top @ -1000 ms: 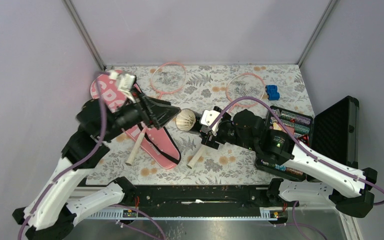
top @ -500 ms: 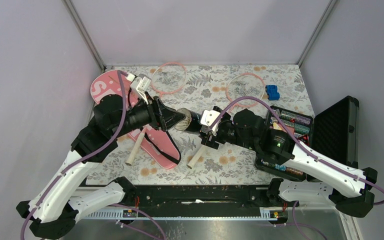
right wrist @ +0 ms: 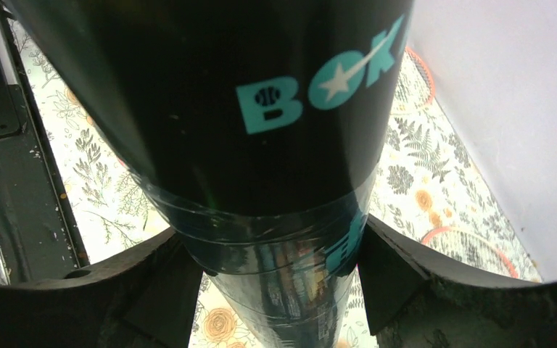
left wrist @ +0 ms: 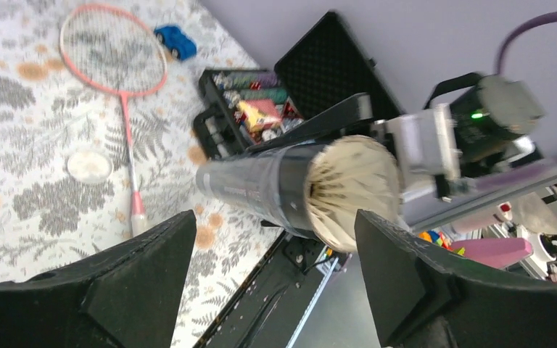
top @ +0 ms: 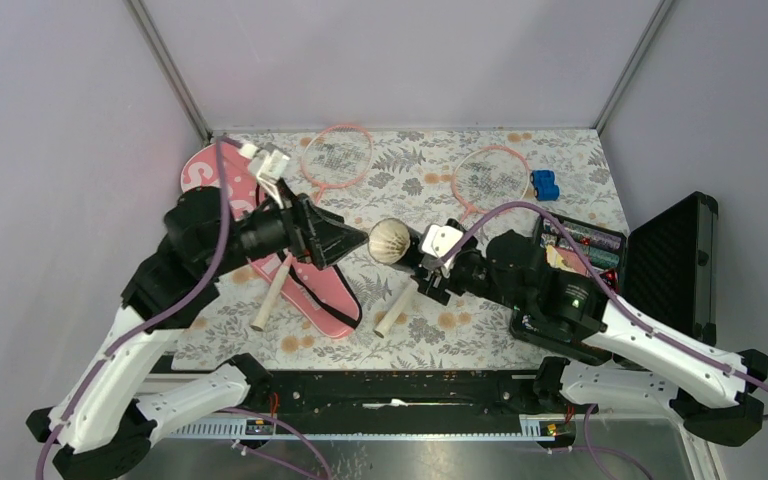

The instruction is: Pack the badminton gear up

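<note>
Right wrist view: my right gripper [right wrist: 275,286] clasps the black tube [right wrist: 210,109], both its ends cut off. My left gripper [left wrist: 274,225] stands released, facing the shuttlecock [left wrist: 352,188] in its mouth.

Bright, even light — sheen on the black tube [right wrist: 275,254]

Plain lilac walls [top: 400,60] on far, left and right sides; metal corner posts [top: 167,68]; fern-printed surface [top: 430,180]; lighting even.
</note>
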Motion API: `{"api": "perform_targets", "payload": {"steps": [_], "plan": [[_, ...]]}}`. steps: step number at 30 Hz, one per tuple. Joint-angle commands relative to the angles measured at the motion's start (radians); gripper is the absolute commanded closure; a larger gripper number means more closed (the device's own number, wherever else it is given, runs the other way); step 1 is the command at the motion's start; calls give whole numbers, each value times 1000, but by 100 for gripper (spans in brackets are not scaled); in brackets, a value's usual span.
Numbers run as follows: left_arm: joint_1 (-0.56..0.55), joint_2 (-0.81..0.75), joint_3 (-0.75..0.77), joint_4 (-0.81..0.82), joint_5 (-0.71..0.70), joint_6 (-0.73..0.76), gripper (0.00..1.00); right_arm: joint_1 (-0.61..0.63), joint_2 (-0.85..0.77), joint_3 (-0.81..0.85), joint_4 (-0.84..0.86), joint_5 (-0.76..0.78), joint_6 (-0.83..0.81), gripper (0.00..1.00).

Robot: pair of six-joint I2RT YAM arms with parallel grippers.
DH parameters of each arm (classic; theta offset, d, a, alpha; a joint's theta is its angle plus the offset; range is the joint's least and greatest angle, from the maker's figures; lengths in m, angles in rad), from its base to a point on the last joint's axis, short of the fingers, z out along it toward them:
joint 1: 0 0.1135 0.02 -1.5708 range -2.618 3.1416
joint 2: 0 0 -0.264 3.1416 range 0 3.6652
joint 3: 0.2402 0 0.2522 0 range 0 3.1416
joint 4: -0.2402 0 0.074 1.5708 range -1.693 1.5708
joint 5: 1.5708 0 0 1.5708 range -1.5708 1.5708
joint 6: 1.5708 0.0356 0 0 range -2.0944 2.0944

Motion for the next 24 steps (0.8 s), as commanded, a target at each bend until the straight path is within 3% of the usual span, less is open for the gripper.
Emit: {"api": "perform_targets", "payload": {"steps": [1,7,11,17,24], "plan": [[-4,-72,85,31,-42,17,14,5,-67,-26,57,92,76,69],[-4,-94,6,0,-268,70,19,5,-120,-60,55,190,207,70],[-2,-5,-9,-53,-428,68,24,5,-168,-63,50,252,301,70],[-2,158,-36,9,-496,48,28,5,-282,-80,68,281,341,70],[-2,454,-51,145,-517,-22,33,6,-410,-78,15,313,374,70]]}}
